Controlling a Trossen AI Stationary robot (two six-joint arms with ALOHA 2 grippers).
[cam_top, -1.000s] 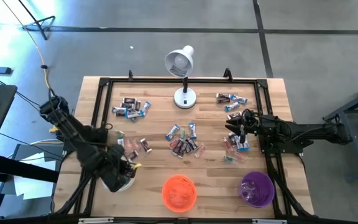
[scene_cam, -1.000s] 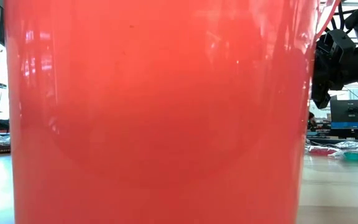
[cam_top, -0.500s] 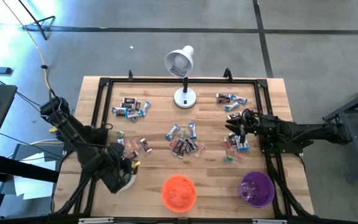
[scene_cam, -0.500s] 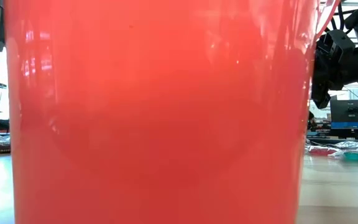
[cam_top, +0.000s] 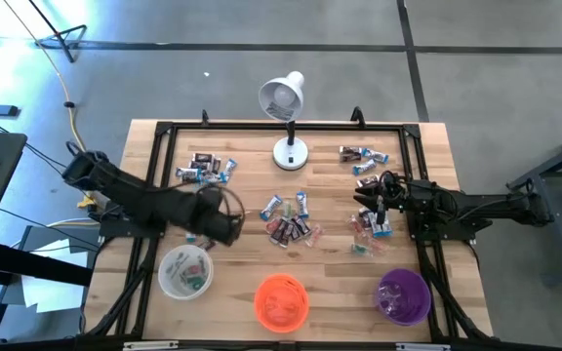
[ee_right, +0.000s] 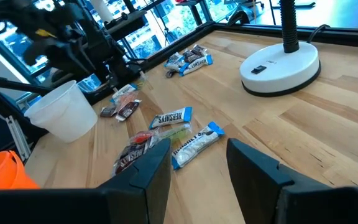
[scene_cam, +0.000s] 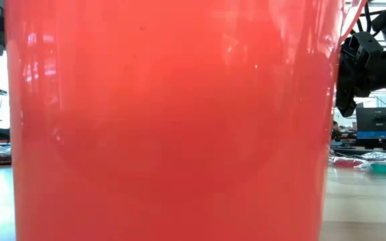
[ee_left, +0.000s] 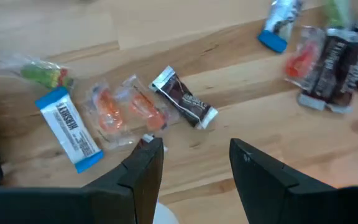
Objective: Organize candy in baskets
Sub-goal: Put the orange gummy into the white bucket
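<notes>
My left gripper [ee_left: 194, 155] [cam_top: 222, 224] hangs open above loose candy left of the table's middle: a brown candy [ee_left: 185, 102], orange-filled clear wraps [ee_left: 129, 111] and a blue-and-white bar [ee_left: 70, 127]. It touches none of them. The white basket [cam_top: 185, 271] stands near the front left with some candy inside, the orange basket [cam_top: 281, 300] at the front middle, the purple basket [cam_top: 403, 295] at the front right. My right gripper [ee_right: 197, 155] [cam_top: 374, 210] waits open over the right-hand candy [cam_top: 369, 229].
More candy lies in heaps at the far left [cam_top: 203, 168], the middle [cam_top: 286, 216] and the far right [cam_top: 364, 156]. A white desk lamp [cam_top: 286, 127] stands at the far middle. A black frame [cam_top: 164, 132] rims the table. In the low view the orange basket [scene_cam: 173, 120] blocks nearly everything.
My left gripper has swung from above the white basket toward the table's far edge and middle, mostly in the last half second, and now hangs over the loose candy left of the middle. The white basket, covered by the arm before, now shows whole.
</notes>
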